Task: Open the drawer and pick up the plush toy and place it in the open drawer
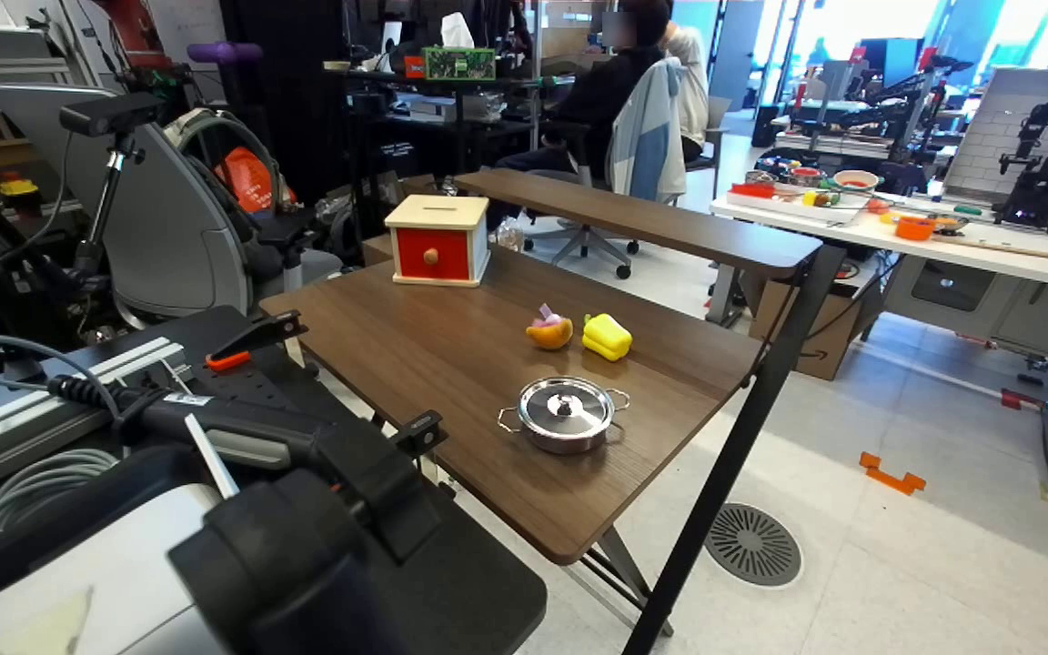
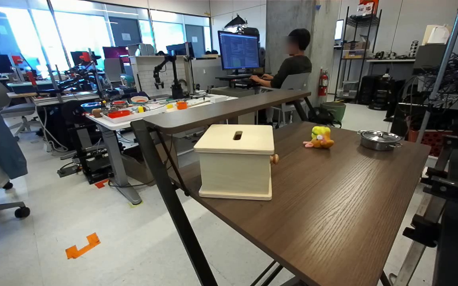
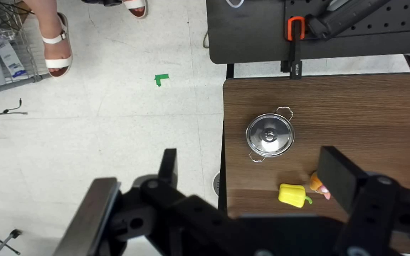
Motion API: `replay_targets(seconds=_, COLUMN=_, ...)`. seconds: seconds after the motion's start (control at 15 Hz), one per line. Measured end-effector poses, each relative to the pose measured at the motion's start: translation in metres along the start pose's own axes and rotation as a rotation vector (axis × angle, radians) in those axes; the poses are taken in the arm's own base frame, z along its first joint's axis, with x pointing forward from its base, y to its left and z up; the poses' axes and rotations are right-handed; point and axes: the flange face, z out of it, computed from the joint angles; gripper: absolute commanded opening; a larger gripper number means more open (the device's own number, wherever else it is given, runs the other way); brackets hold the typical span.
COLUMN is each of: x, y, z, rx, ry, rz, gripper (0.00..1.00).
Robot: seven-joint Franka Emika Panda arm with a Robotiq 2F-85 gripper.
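Observation:
The drawer (image 1: 413, 252) has a red front with a round wooden knob and is shut in a cream wooden box (image 1: 438, 213) on the table's far corner. In an exterior view the box (image 2: 235, 171) shows from its side, with only the knob (image 2: 274, 159) sticking out. The orange-brown plush toy (image 1: 549, 334) with pink parts lies on the table, also seen in an exterior view (image 2: 319, 142). In the wrist view the plush toy (image 3: 317, 183) is partly hidden behind the right finger. My gripper (image 3: 249, 156) is open and empty, high above the table. The drawer is out of the wrist view.
A yellow pepper (image 1: 607, 337) lies beside the plush toy. A lidded metal pot (image 1: 565, 414) with two wire handles stands near the table's edge. A raised brown shelf (image 1: 633, 218) runs along one table side. Black clamps (image 1: 419, 433) sit at the opposite edge.

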Motion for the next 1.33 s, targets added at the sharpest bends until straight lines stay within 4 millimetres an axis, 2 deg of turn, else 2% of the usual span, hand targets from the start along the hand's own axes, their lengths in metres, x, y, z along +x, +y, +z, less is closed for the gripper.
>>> replay_targets(seconds=0.6, x=0.0, y=0.0, z=0.0, rx=0.0, ry=-0.001, rz=-0.001, gripper=1.0)
replay_targets(seconds=0.8, x=0.005, y=-0.009, z=0.005, rx=0.001, ry=-0.014, rz=-0.024, gripper=1.0)
replay_targets(seconds=1.07, x=0.028, y=-0.043, z=0.025, rx=-0.003, ry=-0.063, rz=-0.118, gripper=1.0)
replay_targets(seconds=1.33, x=0.06, y=-0.096, z=0.045, rx=-0.015, ry=-0.081, rz=-0.252, gripper=1.0)
